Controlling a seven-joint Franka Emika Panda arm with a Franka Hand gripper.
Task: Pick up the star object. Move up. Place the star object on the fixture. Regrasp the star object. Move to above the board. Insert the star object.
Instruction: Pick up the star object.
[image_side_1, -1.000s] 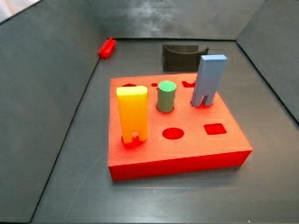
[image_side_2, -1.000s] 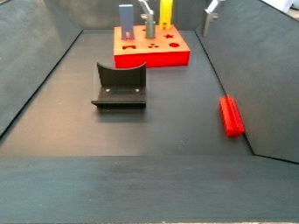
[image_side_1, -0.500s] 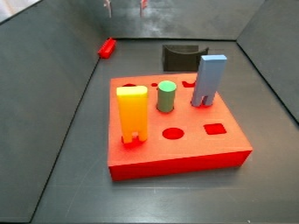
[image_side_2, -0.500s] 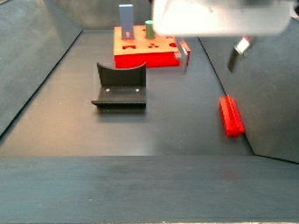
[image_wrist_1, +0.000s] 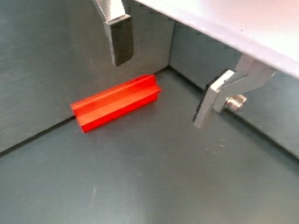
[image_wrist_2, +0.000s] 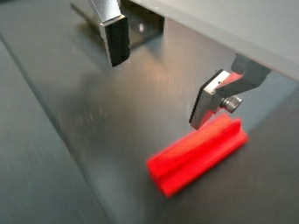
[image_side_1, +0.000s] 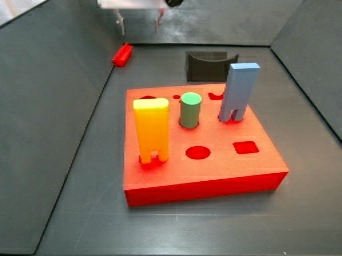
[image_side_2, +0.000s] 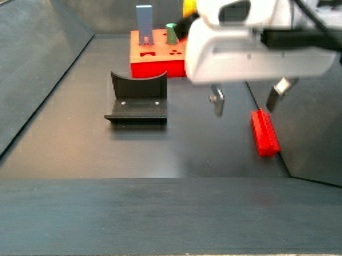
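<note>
Tool (image_wrist_1: 163, 74) wide open, holding nothing, above the star object (image_wrist_1: 114, 102) — lying flat on the worktop (image_wrist_1: 176, 184) against the side wall. Better to centre over the peg, lower straight — one finger (image_wrist_1: 119, 39) slipping between peg and wall — then close.

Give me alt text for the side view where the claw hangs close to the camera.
The open claw hangs well above the dark floor, empty, with the small red star object lying flat beside it along the wall. Farther back stand the black fixture and the red board with its pegs.
</note>
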